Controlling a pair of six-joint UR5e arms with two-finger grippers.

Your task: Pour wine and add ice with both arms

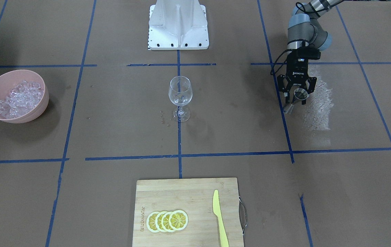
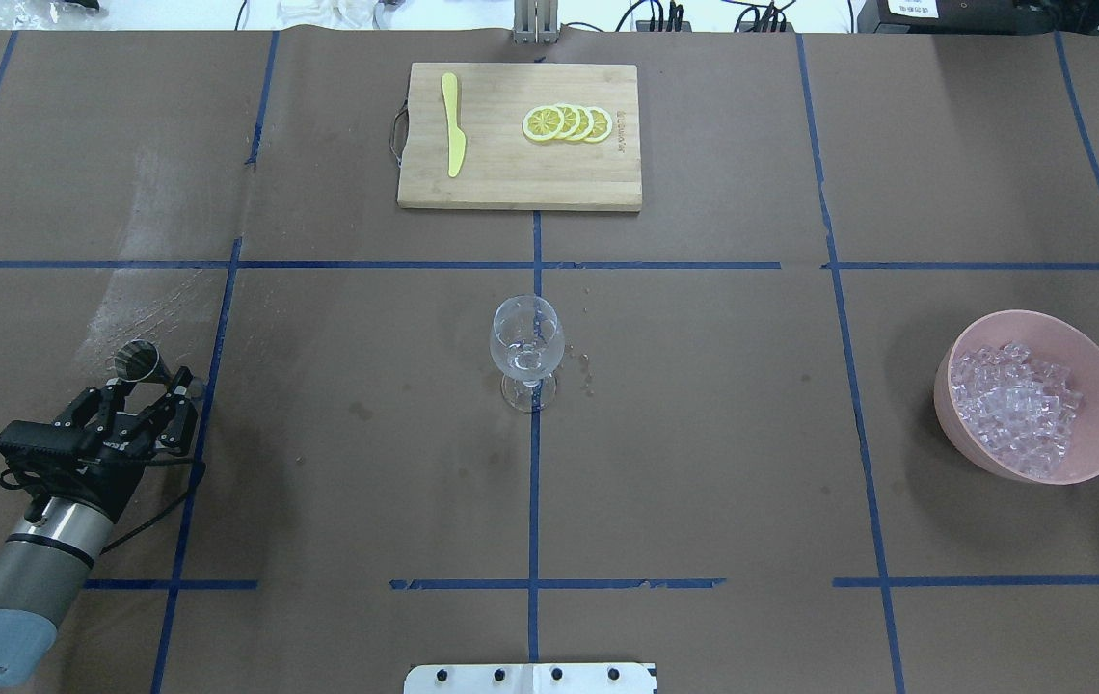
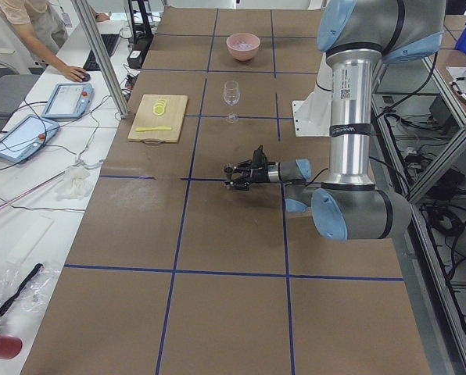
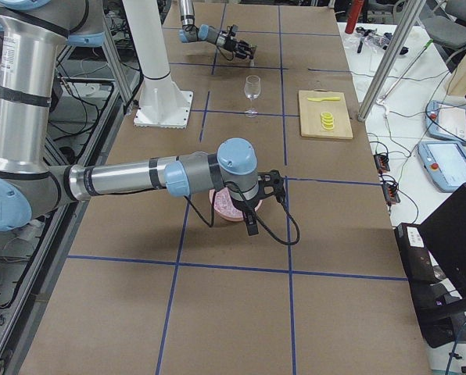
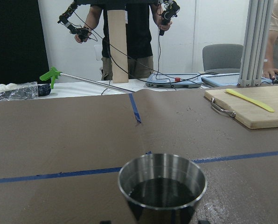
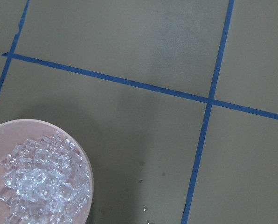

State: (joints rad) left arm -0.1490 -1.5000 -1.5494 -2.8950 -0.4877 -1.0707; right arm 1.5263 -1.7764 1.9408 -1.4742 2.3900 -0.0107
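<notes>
A clear wine glass (image 1: 180, 91) stands upright at the table's middle, with a little clear wine in its bowl; it also shows in the overhead view (image 2: 526, 337). My left gripper (image 1: 296, 101) lies low and level, its fingers closing on either side of a steel jigger (image 1: 299, 94) that stands on the table (image 2: 136, 360) and sits at the bottom of the left wrist view (image 5: 162, 186). Ice (image 1: 19, 97) is heaped in a pink bowl (image 1: 27, 116). My right gripper (image 4: 251, 221) hangs above that bowl (image 6: 85, 163); it is open.
A wooden cutting board (image 2: 511, 183) with lemon slices (image 2: 569, 123) and a yellow knife (image 2: 454, 125) lies on the operators' side. Droplets (image 2: 586, 371) dot the paper by the glass. A pale wet streak (image 1: 319, 103) lies beside the jigger. The white robot base (image 1: 178, 24) stands behind the glass.
</notes>
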